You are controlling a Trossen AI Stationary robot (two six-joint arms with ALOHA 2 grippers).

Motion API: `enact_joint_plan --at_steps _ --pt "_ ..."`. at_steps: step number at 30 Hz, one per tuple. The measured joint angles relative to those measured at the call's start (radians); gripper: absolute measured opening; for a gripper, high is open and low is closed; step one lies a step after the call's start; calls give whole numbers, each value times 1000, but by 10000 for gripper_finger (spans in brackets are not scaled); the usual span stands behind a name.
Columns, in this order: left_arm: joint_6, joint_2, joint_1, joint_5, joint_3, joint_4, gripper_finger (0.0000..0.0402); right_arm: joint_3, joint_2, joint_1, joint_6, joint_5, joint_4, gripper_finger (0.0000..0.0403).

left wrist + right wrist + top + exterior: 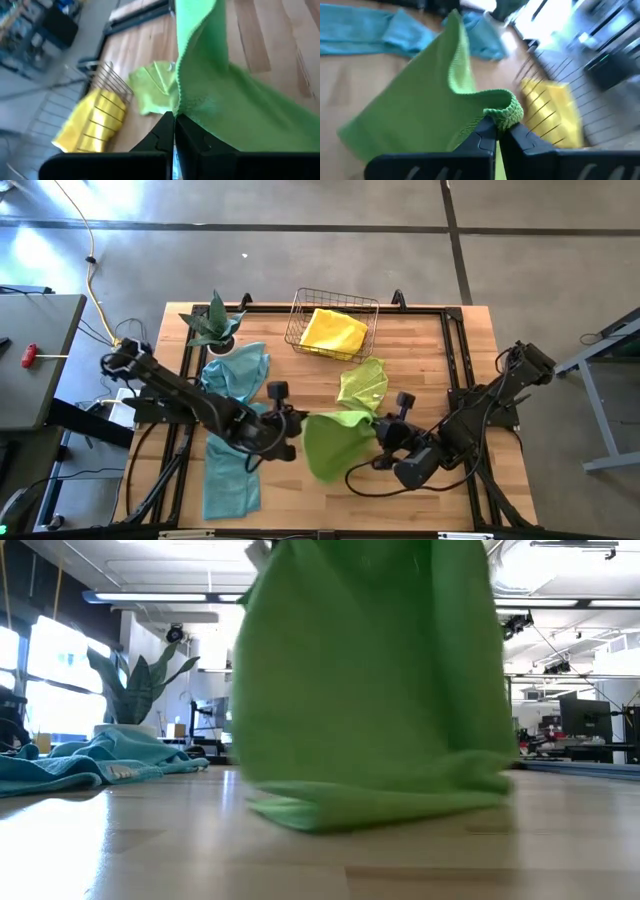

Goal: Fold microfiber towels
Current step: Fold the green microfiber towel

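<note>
I have the green towel (335, 442) pinched at two corners and lifted off the wooden table (440, 360), so that it hangs as a broad sheet with its lower edge bunched on the boards, which the low view shows filling most of the frame. My left gripper (298, 420) is clamped tight on the towel's left corner; in the left wrist view my fingers (165, 131) meet with the green hem caught between them. My right gripper (384, 432) is likewise squeezed closed on the opposite corner, where a small puckered fold of green cloth sits between the tips in the right wrist view. Both hands sit near the middle of the table's front half, with the towel stretched between them. Behind it, a second lime-green towel (364, 384) lies crumpled on the wood. A yellow towel (333, 332) sits folded in the wire basket (300, 308) at the far edge. To my left, one teal towel (236, 372) lies rumpled beside the potted plant (212, 323), and another teal towel (228, 472) lies stretched toward the near edge.
</note>
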Motion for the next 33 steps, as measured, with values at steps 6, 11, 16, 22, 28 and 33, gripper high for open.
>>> enact_joint_plan --at_steps 6,11,16,22,28,33 --pt "258 -70 27 -61 0 -1 0 34 0 -54 -234 150 9 0" --pt "414 -111 76 -155 0 -2 0 35 0 -146 -344 167 -13 0" --pt "560 -132 129 -269 0 8 0 35 -2 -241 -507 251 -4 0" --pt "554 -135 112 -321 36 5 0 35 -4 -299 -518 176 11 0" --pt "484 -135 13 -179 44 -40 0 35 -4 -273 -504 88 16 0" --pt "481 -135 -22 -260 44 -46 0 35 -4 -260 -613 174 50 0"
